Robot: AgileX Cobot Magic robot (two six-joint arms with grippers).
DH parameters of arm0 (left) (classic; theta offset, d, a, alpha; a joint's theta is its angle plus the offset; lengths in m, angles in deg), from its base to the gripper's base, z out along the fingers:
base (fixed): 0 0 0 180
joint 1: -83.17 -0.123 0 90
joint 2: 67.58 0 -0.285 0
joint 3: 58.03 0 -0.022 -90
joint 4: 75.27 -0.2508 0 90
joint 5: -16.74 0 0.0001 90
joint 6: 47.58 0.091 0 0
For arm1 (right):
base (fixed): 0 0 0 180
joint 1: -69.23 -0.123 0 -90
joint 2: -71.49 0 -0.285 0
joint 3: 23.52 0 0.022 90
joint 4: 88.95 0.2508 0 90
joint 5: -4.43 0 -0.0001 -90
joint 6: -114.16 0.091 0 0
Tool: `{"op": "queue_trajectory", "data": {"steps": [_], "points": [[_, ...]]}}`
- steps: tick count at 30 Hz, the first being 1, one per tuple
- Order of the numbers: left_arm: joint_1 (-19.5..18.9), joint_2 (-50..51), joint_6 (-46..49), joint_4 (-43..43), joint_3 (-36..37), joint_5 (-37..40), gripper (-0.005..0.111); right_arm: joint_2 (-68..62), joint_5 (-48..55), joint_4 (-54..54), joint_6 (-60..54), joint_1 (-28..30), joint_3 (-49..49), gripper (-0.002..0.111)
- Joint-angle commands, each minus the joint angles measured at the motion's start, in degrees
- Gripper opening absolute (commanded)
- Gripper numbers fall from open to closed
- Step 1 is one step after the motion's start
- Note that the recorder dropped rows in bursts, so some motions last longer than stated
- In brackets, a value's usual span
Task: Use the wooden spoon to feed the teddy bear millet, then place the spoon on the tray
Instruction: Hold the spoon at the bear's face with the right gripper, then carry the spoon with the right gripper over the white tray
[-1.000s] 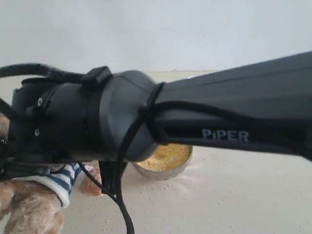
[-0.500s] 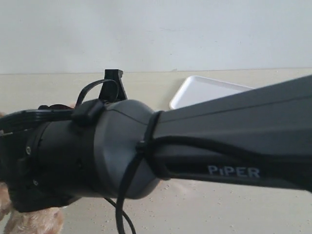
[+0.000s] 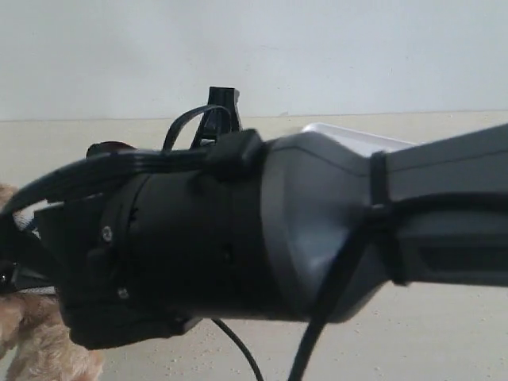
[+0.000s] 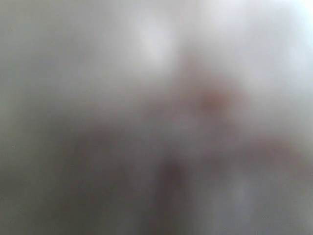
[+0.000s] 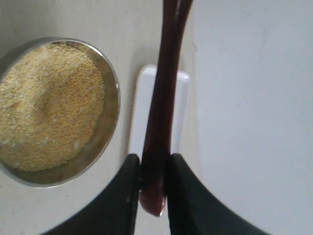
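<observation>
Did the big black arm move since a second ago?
Yes. The arm slid right: its gray joint was left of the white tray before, and now it covers most of it.

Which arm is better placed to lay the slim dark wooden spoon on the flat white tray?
The right: its gripper grips the wooden spoon, with the white tray visible behind it. Left wrist view shows only blur.

Dark wooden spoon [image 5: 164, 98] over white tray [image 5: 137, 117]; millet [image 5: 49, 105] heaped alongside.
</observation>
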Motion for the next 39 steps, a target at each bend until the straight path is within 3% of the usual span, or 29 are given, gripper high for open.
{"op": "queue_trajectory", "data": {"steps": [1, 5, 11, 16, 22, 30, 39], "points": [[-0.1, 0.1, 0.4, 0.8, 0.0, 0.6, 0.006, 7.4, 0.4, 13.2, 5.2, 6.1, -0.9, 0.009], [-0.1, 0.1, 0.4, 0.8, 0.0, 0.6, 0.006, 16.9, 0.4, 22.8, 4.7, 21.0, -9.3, 0.009], [-0.1, 0.1, 0.4, 0.8, 0.0, 0.6, 0.006, 17.1, -15.7, 41.8, -6.1, 42.6, -11.5, 0.009], [-0.1, 0.1, 0.4, 0.8, 0.0, 0.6, 0.006, 12.6, -18.9, 48.3, -11.6, 50.4, -11.1, 0.009], [-0.1, 0.1, 0.4, 0.8, 0.0, 0.6, 0.006, 4.3, -17.7, 54.7, -18.4, 53.7, -4.1, 0.009], [-0.1, 0.1, 0.4, 0.8, 0.0, 0.6, 0.006, -7.2, -14.3, 54.6, -18.0, 53.7, 12.5, 0.009], [-0.1, 0.1, 0.4, 0.8, 0.0, 0.6, 0.006, -18.7, -11.0, 57.9, -16.3, 56.3, 24.2, 0.009]]}}
